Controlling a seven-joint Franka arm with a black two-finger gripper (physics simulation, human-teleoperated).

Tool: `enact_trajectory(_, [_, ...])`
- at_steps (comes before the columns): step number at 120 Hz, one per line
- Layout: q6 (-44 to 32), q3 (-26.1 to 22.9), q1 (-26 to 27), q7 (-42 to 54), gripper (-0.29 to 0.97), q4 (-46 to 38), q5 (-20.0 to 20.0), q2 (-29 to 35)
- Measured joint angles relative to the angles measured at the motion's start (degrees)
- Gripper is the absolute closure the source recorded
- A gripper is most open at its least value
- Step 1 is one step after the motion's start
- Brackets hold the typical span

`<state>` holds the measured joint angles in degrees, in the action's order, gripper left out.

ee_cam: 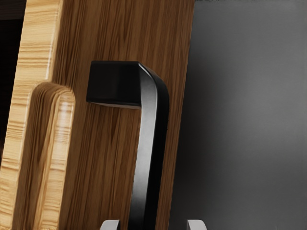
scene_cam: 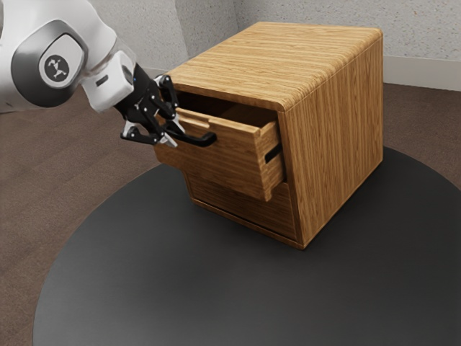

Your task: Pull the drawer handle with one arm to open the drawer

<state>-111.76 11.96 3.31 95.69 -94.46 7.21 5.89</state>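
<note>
2 things look risky here, honestly. The top drawer (scene_cam: 230,155) of the wooden cabinet (scene_cam: 324,108) sits part way out, above a lower drawer (scene_cam: 245,205) that's shut, and the whole cabinet stands on the round dark surface (scene_cam: 216,288).

The tool (scene_cam: 151,135) is at the black handle (scene_cam: 194,139), down at the end toward the exterior view's left and not at the middle. In the wrist view the handle (ee_cam: 152,143) runs between the 2 pale fingertips (ee_cam: 110,225) with a gap showing on each side. So the tool reads as spread around the bar, not clamped on it, more hooked than holding.

Risk 1: with no squeeze on the bar, any drift sideways or upward during the pull could let the handle slide out of the fingers, and the drawer would just stop where it is.

Risk 2: pulling from 1 end of the handle loads the drawer unevenly, so it may twist and bind in its slot. If it binds, the cabinet itself could probably get dragged across the surface instead of the drawer opening further. A straight pull along the drawer's travel looks like the safest bet.
</note>
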Motion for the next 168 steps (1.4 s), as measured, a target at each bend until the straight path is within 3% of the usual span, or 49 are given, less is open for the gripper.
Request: enact_trajectory(168, [15.1, 0.8, -1.4, -8.2, 0.60, -5.6, 0.0, 9.9])
